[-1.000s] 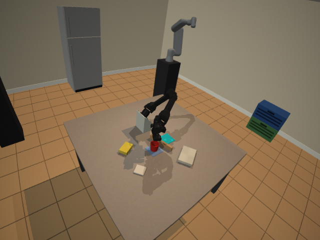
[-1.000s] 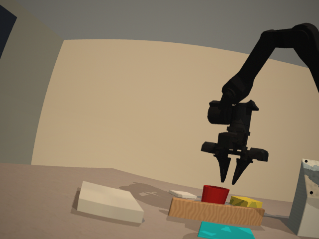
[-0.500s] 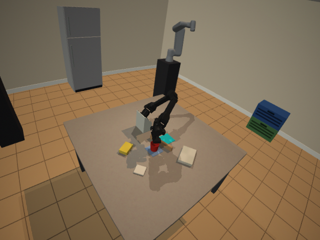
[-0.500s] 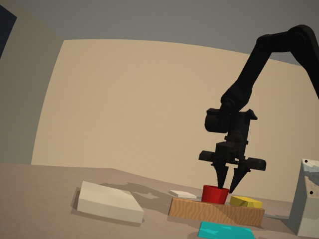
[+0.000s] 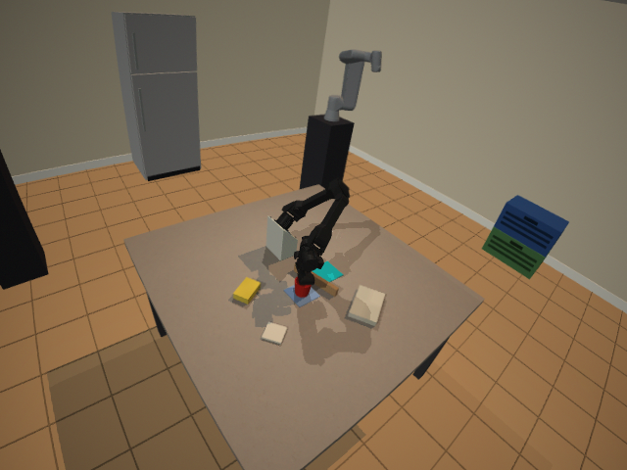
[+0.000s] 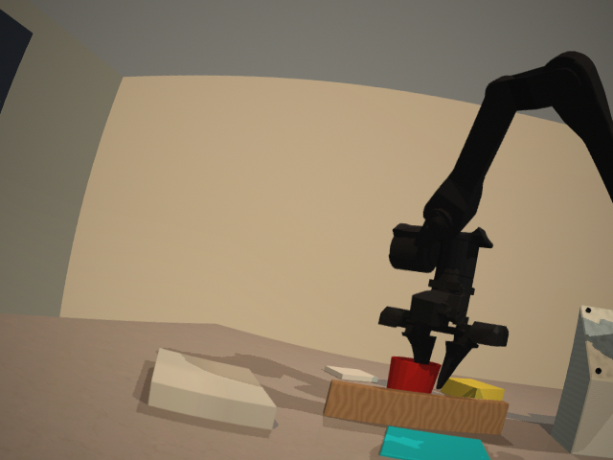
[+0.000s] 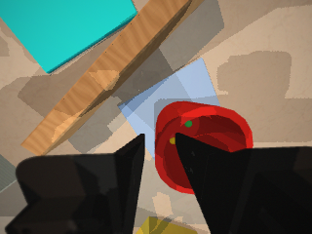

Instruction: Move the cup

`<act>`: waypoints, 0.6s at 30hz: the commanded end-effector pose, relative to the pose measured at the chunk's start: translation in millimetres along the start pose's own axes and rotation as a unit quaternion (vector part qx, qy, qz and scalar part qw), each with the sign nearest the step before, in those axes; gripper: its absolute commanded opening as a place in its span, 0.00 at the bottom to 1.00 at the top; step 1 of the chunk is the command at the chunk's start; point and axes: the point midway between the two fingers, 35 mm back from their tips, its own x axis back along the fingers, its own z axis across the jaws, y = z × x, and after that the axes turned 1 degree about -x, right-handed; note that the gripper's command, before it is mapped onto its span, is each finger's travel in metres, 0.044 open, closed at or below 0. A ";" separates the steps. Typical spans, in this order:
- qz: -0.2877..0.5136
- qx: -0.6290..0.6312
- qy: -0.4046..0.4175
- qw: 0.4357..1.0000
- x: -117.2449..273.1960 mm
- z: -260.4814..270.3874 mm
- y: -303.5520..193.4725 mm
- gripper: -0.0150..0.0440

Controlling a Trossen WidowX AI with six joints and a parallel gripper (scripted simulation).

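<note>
While straddling cup [image 7: 205,146] rim, pincer [image 7: 160,146] partly open; no writing.

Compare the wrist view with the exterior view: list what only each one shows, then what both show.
Only the wrist view shows the inside of the red cup, with a green marble and a yellow marble, and the pale blue pad under it.

Only the exterior view shows the arm above the gripper, the large beige block, the thin white tile, the grey box and the wall behind.

Both show the cup, the fingers straddling its wall, one inside and one outside, the wooden bar, the teal pad and the yellow block.
</note>
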 end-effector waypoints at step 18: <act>0.000 0.000 0.002 1.000 -6.6 1.5 0.0 0.27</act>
